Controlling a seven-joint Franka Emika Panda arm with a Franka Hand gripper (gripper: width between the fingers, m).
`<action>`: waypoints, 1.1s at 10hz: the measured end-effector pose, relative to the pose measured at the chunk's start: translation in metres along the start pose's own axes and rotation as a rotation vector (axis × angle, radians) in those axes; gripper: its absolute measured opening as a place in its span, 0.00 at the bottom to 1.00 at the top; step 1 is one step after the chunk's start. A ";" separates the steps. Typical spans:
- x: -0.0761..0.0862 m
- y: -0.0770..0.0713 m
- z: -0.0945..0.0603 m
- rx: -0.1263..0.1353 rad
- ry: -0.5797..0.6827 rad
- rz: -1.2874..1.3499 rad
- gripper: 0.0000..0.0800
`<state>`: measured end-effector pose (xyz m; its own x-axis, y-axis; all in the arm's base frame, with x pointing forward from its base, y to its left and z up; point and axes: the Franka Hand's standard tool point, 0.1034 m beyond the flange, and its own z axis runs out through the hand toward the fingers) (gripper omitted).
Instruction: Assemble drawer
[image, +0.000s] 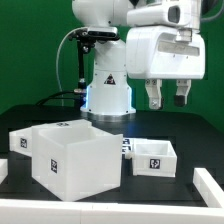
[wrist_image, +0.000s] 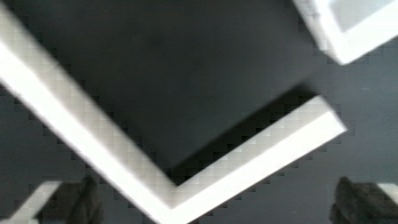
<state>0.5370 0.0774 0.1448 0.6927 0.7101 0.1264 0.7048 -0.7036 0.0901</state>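
Observation:
The drawer (image: 155, 157), a small shallow white open-topped box with a marker tag on its front, sits on the black table at the exterior view's right. The tall white cube housing (image: 75, 155) stands to its left. My gripper (image: 167, 96) hangs high above a corner of the white rails, jaws wide apart and empty. In the wrist view my gripper (wrist_image: 214, 205) shows only as two dark fingers (wrist_image: 64, 202) at the frame's edge, with nothing between them. Below them lies that white rail corner (wrist_image: 178, 170).
Another white panel part (image: 22, 142) lies behind the housing at the exterior view's left. A tagged strip (image: 127, 147) shows between housing and drawer. White rails (image: 208, 186) border the table front. The robot base (image: 108, 85) stands at the back. A second white corner (wrist_image: 356, 30) shows in the wrist view.

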 end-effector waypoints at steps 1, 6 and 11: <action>-0.010 -0.020 0.006 -0.004 0.012 0.071 0.81; -0.028 -0.025 0.014 0.001 0.018 0.244 0.81; -0.071 -0.066 0.036 0.021 0.013 0.439 0.81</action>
<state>0.4469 0.0741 0.0946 0.9255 0.3429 0.1607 0.3466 -0.9380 0.0052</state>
